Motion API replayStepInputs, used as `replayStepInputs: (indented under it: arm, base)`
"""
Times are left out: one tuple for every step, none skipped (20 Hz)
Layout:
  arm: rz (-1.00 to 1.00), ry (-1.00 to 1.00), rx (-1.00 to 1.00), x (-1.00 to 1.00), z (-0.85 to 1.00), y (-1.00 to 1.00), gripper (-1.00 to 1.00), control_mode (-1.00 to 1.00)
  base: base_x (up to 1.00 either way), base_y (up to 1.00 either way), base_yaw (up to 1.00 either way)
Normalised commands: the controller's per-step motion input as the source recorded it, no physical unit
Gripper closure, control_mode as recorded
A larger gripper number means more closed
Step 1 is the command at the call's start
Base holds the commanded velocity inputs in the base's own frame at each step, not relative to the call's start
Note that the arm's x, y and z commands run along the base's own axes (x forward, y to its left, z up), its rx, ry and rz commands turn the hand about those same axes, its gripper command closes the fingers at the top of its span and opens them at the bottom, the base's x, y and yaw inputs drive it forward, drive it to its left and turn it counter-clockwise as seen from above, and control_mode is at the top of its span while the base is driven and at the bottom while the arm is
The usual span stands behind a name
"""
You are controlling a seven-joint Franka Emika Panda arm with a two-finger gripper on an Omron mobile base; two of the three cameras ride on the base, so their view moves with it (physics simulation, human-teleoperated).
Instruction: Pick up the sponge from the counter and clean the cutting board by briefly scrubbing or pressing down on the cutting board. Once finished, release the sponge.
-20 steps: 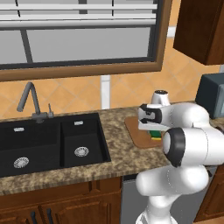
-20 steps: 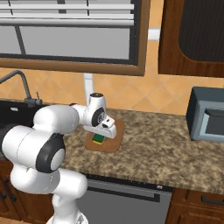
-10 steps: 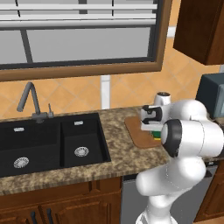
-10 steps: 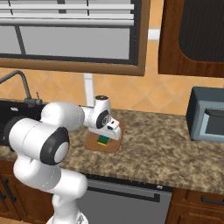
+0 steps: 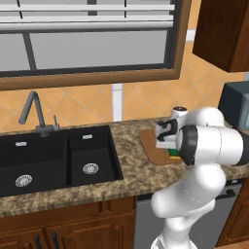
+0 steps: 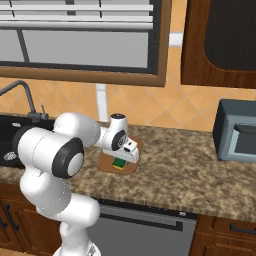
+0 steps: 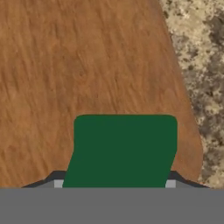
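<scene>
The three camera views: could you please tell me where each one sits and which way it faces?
Left base view: behind the arm's left, looking forward and down at the counter and sink; arm at lower right.
Right base view: behind its right; arm at lower left, microwave at right.
Hand view: on the hand, facing the cutting board; the claw grips the sponge.
All share the board and sponge.

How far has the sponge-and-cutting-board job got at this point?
Done: the sponge is off the counter, gripped by the gripper. In hand: it sits over the cutting board, low or pressing; contact is unclear. Left: finish the scrub and release the sponge.
</scene>
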Motion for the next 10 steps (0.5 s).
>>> replayStepInputs:
  arm:
    - [0.00,0.00,0.00,0.09,-0.29,0.00,1.00,-1.00]
    - [0.00,0.00,0.00,0.05,-0.28,0.00,1.00,-1.00]
    - [0.00,0.00,0.00,0.02,-0.31,0.00,1.00,-1.00]
    - [0.00,0.00,0.00,0.01,-0.34,0.00,1.00,-1.00]
    - [0.00,0.00,0.00,0.01,-0.30,0.00,1.00,-1.00]
    - [0.00,0.00,0.00,0.06,-0.26,0.00,1.00,-1.00]
    - [0.00,0.00,0.00,0.16,-0.18,-0.01,1.00,-1.00]
    - [0.00,0.00,0.00,0.16,-0.11,-0.04,1.00,-1.00]
    - [0.00,0.00,0.00,0.17,-0.01,-0.11,1.00,-1.00]
    - [0.00,0.00,0.00,0.23,0.00,-0.17,1.00,-1.00]
  base:
    - [0.00,0.00,0.00]
    - [0.00,0.00,0.00]
    - [0.00,0.00,0.00]
    - [0.00,0.00,0.00]
    - [0.00,0.00,0.00]
    - [0.00,0.00,0.00]
    - [0.00,0.00,0.00]
    - [0.00,0.00,0.00]
    - [0.00,0.00,0.00]
    - [0.00,0.00,0.00]
